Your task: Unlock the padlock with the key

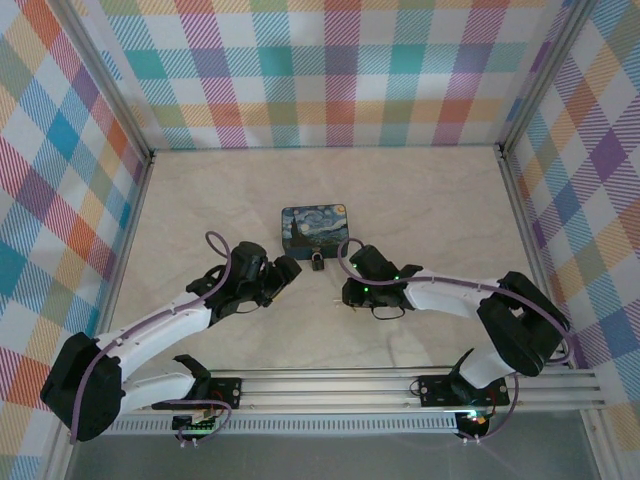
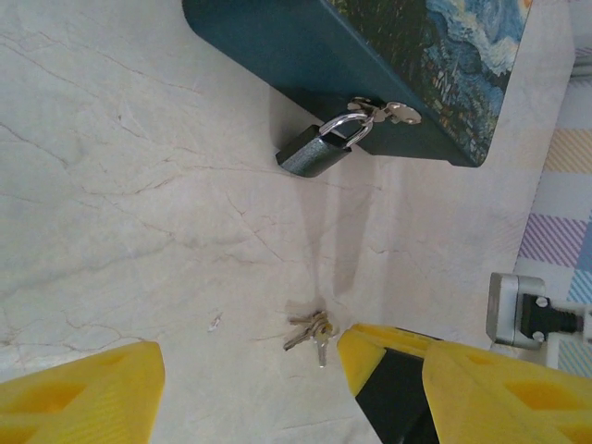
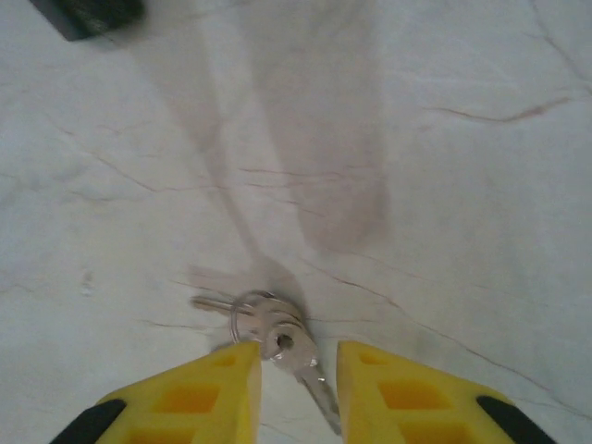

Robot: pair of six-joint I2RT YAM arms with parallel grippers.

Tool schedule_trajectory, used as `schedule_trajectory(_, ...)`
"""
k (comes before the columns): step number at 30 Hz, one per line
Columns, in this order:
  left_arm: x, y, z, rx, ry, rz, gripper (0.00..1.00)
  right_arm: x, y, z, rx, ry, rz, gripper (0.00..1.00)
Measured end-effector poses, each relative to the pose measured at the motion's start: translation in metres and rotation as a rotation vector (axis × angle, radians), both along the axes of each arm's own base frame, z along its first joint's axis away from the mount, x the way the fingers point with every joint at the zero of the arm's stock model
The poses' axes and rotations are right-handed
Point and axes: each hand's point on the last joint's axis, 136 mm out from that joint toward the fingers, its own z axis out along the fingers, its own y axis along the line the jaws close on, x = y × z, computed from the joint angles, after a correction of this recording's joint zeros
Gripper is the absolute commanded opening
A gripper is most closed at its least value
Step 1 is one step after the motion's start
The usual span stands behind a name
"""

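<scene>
1. The right gripper is spread and grasps nothing. Its yellow fingers sit low over the table. The key lies flat in the gap between them, blade pointing back toward the wrist.
2. The left gripper is also spread wide and empty. The padlock is ahead of it and well apart, with its shackle through the hasp of the Starry Night box and looking closed.
3. The step in hand looks like picking up the key, and the padlock is not yet touched.
4. The next move likely calls for the right fingertips to go right down to the table and pinch the key's head, since the key is thin and lies flat. The key ring will probably drag along.
5. Count: one padlock, one box, and one ring with at least two keys. Whether there is a third I cannot tell.
</scene>
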Motion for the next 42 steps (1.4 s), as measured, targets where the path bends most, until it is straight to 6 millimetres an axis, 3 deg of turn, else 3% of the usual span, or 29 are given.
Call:
schedule_trajectory(7, -0.003, 0.004, 0.002, 0.009, -0.004, 0.001, 0.74, -0.002, -0.005, -0.004, -0.045, 0.016, 0.016, 0.44)
schedule_trajectory(18, 0.001, 0.001, 0.011, 0.011, -0.025, -0.012, 0.75, 0.008, 0.008, -0.009, -0.087, 0.026, 0.044, 0.41)
schedule_trajectory(30, 0.003, 0.001, 0.005, 0.031, -0.010, -0.016, 0.75, 0.009, 0.006, -0.014, -0.155, 0.035, 0.024, 0.28)
schedule_trajectory(37, 0.014, -0.003, 0.024, 0.039, -0.054, -0.026, 0.75, 0.012, 0.008, -0.013, -0.114, 0.045, -0.071, 0.12)
schedule_trajectory(42, 0.015, -0.003, 0.023, 0.045, -0.058, -0.026, 0.74, 0.018, 0.016, -0.011, -0.041, 0.046, -0.152, 0.00)
